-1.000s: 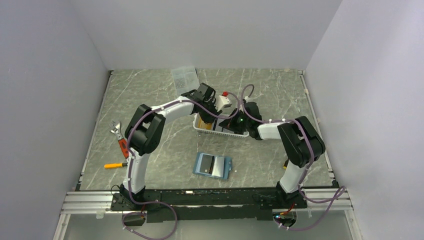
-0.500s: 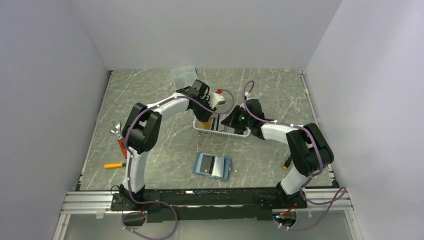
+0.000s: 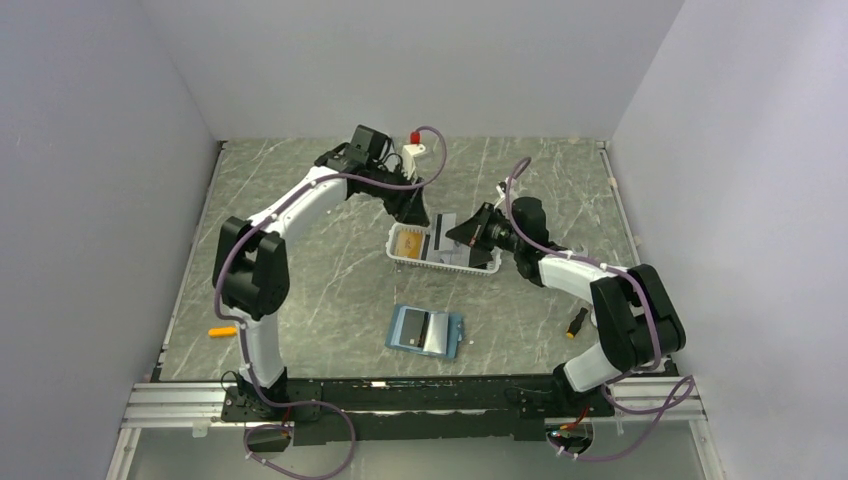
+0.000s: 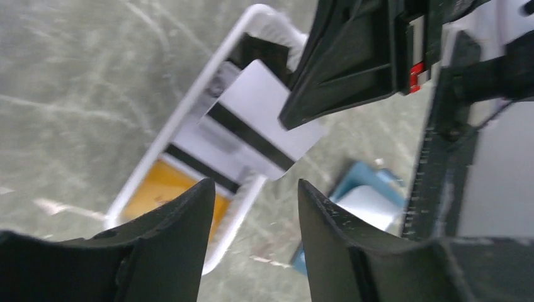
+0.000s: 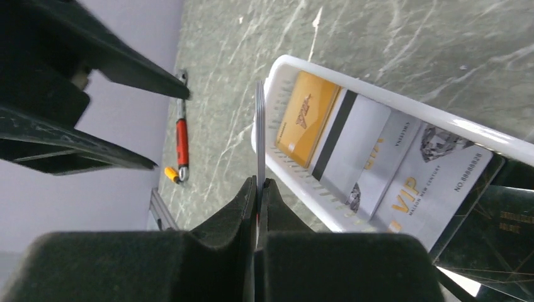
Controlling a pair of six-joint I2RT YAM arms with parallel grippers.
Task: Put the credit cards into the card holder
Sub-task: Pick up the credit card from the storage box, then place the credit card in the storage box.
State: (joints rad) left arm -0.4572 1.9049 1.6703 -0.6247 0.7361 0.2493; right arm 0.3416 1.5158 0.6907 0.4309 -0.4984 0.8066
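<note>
The white slatted basket point(image 3: 470, 268) holds credit cards: a yellow-gold one point(image 5: 305, 113), a pale striped one point(image 5: 352, 145), a pale VIP one point(image 5: 422, 189) and a black one point(image 5: 497, 233). My right gripper point(image 5: 259, 184) is shut on a pale card with a black stripe point(image 4: 258, 119), held on edge above the basket's middle; it is seen edge-on in the right wrist view point(image 5: 259, 126). My left gripper point(image 4: 255, 184) is open and empty, above the basket's far left corner point(image 3: 418, 212). The teal card holder point(image 3: 425, 332) lies open on the table, nearer than the basket.
A red-handled tool point(image 5: 182, 145) and an orange-handled screwdriver point(image 3: 222, 330) lie at the table's left. A small orange-and-black tool point(image 3: 577, 322) lies by the right arm. The walls close in on the table's back and sides.
My left gripper has lifted out of the basket. My right gripper has moved up, raising the striped card out of the basket.
</note>
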